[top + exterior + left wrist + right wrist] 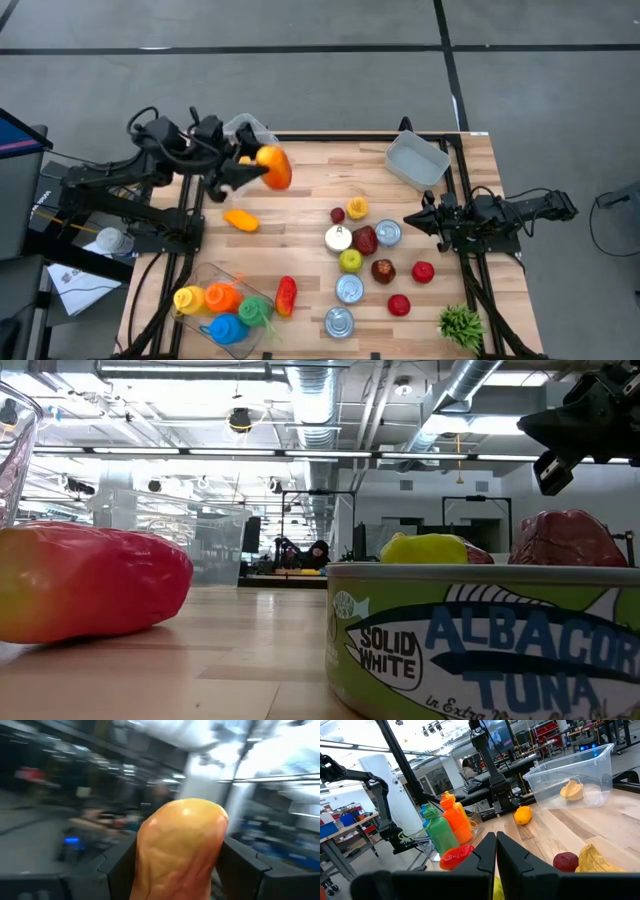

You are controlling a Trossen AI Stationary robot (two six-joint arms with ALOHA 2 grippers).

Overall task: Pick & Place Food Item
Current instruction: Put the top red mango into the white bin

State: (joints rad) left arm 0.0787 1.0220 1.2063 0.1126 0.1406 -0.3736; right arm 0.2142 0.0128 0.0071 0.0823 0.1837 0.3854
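Wooden counter (300, 200) carries scattered food; the left gripper (250, 170) holds an orange fruit (274, 167) aloft near the clear bin (245, 130), probably its goal. Centre it there before releasing. Right gripper (412, 218) waits, fingers closed.

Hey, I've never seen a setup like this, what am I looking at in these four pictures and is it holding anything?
These are two robot arms at a wooden table, filmed from four places: overhead, level with the tabletop, and from each arm's wrist. The left gripper holds an orange-yellow toy fruit in the air; its wrist camera shows the fruit between the fingers. The right gripper waits shut at the table's right side. Toy fruit, tuna cans, coloured bottles and two clear bins lie on the table.
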